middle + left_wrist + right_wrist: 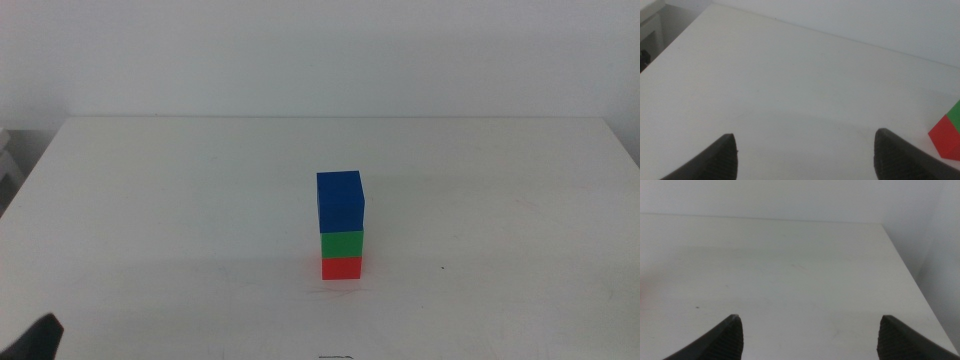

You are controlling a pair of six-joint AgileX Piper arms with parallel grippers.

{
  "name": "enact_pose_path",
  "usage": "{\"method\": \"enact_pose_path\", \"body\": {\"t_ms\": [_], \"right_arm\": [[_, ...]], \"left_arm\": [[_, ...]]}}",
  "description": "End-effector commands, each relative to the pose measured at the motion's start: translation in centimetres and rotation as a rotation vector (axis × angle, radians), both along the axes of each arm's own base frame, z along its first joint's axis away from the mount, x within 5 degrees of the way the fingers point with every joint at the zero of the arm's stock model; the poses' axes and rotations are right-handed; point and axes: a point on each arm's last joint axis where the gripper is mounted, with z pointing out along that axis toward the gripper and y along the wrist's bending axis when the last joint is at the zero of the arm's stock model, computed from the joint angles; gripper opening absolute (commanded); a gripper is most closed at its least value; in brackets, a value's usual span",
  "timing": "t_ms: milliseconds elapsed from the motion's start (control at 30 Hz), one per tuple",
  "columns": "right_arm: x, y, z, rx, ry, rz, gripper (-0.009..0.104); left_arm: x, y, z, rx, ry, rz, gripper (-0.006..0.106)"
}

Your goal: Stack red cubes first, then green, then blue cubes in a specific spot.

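1. On my screens, three cubes stand stacked near the middle of the white table (150, 200): the red cube (341, 268) at the bottom, the green cube (341, 245) on it, the blue cube (340, 202) on top. By the look of it, the order the task asks for is in place.

2. What I see as the risk: the blue cube seems to sit a touch off square over the green one, so a knock to the table or a careless sweep of either arm past the tower could topple it. I judge the safest course is to keep both arms away.

3. The left gripper (805, 155) moves well above bare tabletop with its jaws spread wide and nothing between them; the tower's red and green cubes show only at the edge of its wrist view, well clear of the jaws.

4. The right gripper (810, 335) likewise moves over bare table near the table's edge, jaws parted and empty, out of the middle view.
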Motion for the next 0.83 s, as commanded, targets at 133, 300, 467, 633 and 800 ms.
{"method": "enact_pose_path", "body": {"t_ms": [133, 300, 467, 633, 800], "right_arm": [[-0.7, -0.3, -1.2, -0.003, -0.134, -0.058, 0.092], [-0.6, -0.3, -1.7, -0.007, -0.114, -0.059, 0.092], [-0.6, -0.3, -1.7, -0.007, -0.115, -0.059, 0.092], [-0.6, -0.3, -1.7, -0.009, -0.114, -0.059, 0.092], [-0.6, -0.3, -1.7, -0.009, -0.114, -0.059, 0.092]], "left_arm": [[-0.5, 0.1, -0.4, -0.019, -0.146, 0.011, 0.094], [-0.3, 0.1, -1.3, -0.004, -0.137, 0.014, 0.094], [-0.3, 0.3, -1.3, 0.089, -0.143, 0.017, 0.094], [-0.3, 0.4, -1.3, 0.144, -0.144, 0.018, 0.094], [-0.3, 0.4, -1.3, 0.143, -0.144, 0.018, 0.094]]}}
